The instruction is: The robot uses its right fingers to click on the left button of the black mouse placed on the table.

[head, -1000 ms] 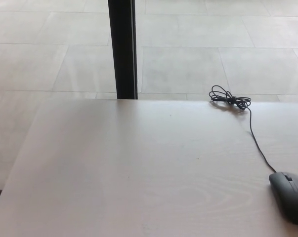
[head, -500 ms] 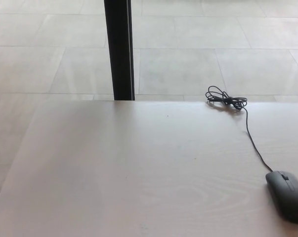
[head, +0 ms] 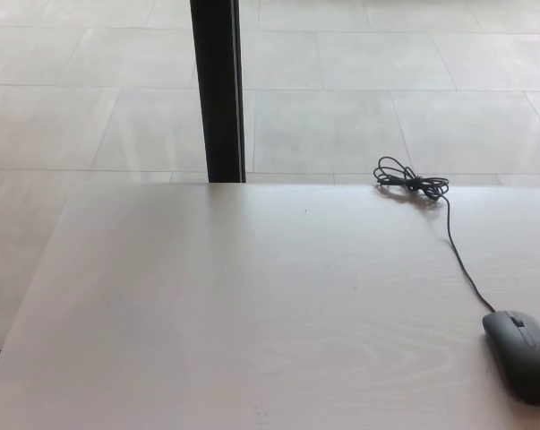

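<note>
The black mouse (head: 521,355) lies on the pale wooden table (head: 252,305) at the right edge of the head view, its nose pointing away from me. Its black cable (head: 462,260) runs up and left to a bundled coil (head: 413,182) near the table's far edge. Neither of my hands shows in the picture, and nothing touches the mouse.
A black vertical post (head: 220,90) stands behind the table's far edge, left of centre. Beyond it lies a light tiled floor (head: 386,81). The table's left edge slants down toward the lower left corner.
The whole picture has shifted slightly between the frames, so the camera has moved. The mouse and its cable have not moved on the table.
</note>
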Available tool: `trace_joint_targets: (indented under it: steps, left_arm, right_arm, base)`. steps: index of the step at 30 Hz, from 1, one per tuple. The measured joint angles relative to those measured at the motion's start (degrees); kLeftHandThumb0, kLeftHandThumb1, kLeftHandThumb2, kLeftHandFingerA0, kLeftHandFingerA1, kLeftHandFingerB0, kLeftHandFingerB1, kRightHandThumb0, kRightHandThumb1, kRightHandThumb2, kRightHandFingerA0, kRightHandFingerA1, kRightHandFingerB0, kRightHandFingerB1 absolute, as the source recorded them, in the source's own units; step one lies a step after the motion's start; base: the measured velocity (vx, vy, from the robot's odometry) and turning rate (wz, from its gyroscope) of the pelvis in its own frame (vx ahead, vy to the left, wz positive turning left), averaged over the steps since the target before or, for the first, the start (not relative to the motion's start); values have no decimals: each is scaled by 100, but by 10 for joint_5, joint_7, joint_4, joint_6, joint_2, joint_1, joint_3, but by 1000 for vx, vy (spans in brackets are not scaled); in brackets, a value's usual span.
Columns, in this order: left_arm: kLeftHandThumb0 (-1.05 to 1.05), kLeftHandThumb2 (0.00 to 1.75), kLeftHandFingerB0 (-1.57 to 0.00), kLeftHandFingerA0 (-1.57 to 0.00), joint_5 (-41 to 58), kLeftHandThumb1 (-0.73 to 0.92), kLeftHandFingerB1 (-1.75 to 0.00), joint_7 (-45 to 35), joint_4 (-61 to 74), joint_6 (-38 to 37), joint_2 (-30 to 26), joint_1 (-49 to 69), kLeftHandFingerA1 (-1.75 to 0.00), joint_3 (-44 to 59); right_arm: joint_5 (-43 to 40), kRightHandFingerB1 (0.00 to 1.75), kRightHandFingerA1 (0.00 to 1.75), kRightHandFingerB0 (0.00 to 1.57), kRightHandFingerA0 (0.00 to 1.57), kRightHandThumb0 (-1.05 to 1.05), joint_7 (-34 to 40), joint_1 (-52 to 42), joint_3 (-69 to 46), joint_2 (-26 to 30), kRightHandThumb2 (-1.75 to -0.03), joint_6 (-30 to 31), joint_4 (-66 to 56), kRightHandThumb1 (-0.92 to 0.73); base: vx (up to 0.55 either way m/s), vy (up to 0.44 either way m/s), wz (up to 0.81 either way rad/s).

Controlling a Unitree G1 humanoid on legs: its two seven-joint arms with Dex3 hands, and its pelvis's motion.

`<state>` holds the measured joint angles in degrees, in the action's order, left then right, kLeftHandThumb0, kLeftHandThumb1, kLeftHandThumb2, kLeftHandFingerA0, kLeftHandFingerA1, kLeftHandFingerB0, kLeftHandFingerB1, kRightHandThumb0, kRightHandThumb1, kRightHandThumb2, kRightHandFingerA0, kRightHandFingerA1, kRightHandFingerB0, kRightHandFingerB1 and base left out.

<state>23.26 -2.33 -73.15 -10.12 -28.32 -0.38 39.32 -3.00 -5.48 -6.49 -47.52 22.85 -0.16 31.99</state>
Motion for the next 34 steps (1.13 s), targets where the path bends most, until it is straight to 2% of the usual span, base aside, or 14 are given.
trace_joint_targets:
  steps: [4, 7, 8, 9, 12, 18, 20, 21, 23, 24, 30, 31, 32, 34]
  left_arm:
    - [-40, 59, -71, -79, -1, 64, -58, 1, 1, 0, 0, 2, -64, -5]
    - [-41, 58, -71, -74, -2, 62, -60, 3, -1, 0, 0, 4, -68, -9]
    - [-41, 58, -69, -73, -1, 61, -60, 3, -2, 0, 0, 4, -70, -8]
    - [-41, 59, -70, -73, 0, 63, -58, 3, -2, 0, 0, 4, -68, -6]
    - [-40, 59, -67, -74, 1, 63, -55, 3, -3, 0, 0, 4, -65, -5]
    - [-41, 58, -59, -65, 0, 66, -55, 2, -7, 0, 0, 7, -66, -9]
    - [-40, 58, -62, -67, 0, 63, -57, 2, -8, 0, 0, 8, -68, -10]
    - [-43, 59, -60, -67, 0, 61, -56, 2, -9, 1, 0, 8, -67, -10]
    - [-41, 58, -60, -67, 0, 62, -55, 2, -11, 2, 0, 7, -67, -10]
    - [-40, 59, -63, -67, 0, 63, -57, 2, -11, 4, 0, 6, -66, -10]
    - [-41, 59, -63, -70, -1, 64, -56, 2, -11, 5, 0, 11, -65, -19]
    - [-41, 59, -62, -69, -2, 62, -57, 2, -11, 5, 0, 13, -66, -21]
    - [-42, 59, -62, -72, -2, 64, -55, 2, -11, 5, 0, 14, -64, -21]
    - [-40, 59, -64, -70, -4, 63, -56, 2, -11, 5, 0, 18, -65, -24]
  right_arm:
    - [-23, 43, 57, 47, 59, -56, 15, -4, -3, -21, -64, 24, -6, -82]
    - [-40, 34, 55, 35, 58, -55, 18, -8, -3, -31, -64, 32, -8, -79]
    - [-47, 47, 65, 25, 52, -58, 18, -9, -3, -35, -94, 35, -8, -65]
    - [-52, 34, 61, 30, 60, -51, 18, -10, -2, -38, -63, 36, -8, -77]
    - [-67, 45, 69, 19, 54, -54, 16, -15, 2, -45, -88, 38, -6, -60]
    - [-85, 33, 69, 22, 57, -49, 7, -33, 34, -49, -60, 41, -5, -71]
    - [-87, 48, 74, 8, 54, -35, 6, -44, 46, -52, -99, 39, -11, -51]
    - [-88, 32, 67, 23, 55, -47, 5, -48, 49, -54, -60, 38, -14, -72]
    - [-91, 48, 74, 9, 55, -34, 4, -53, 58, -54, -98, 38, -18, -50]
    - [-92, 33, 68, 24, 56, -46, 4, -54, 61, -54, -61, 37, -18, -72]
    - [-99, 33, 74, 24, 61, -44, 1, -69, 74, -54, -60, 31, -22, -72]
    - [-100, 48, 76, 9, 59, -32, 0, -72, 75, -54, -100, 30, -23, -53]
    - [-100, 33, 76, 24, 61, -42, 0, -76, 77, -54, -60, 28, -24, -73]
    - [-101, 34, 76, 25, 60, -41, -1, -83, 81, -54, -60, 26, -24, -73]
  base:
    - [0, 0, 0]
    - [0, 0, 0]
    - [0, 0, 0]
    - [0, 0, 0]
    - [0, 0, 0]
    - [0, 0, 0]
    - [0, 0, 0]
    - [0, 0, 0]
    - [0, 0, 0]
    - [0, 0, 0]
    - [0, 0, 0]
    - [0, 0, 0]
    - [0, 0, 0]
    - [0, 0, 0]
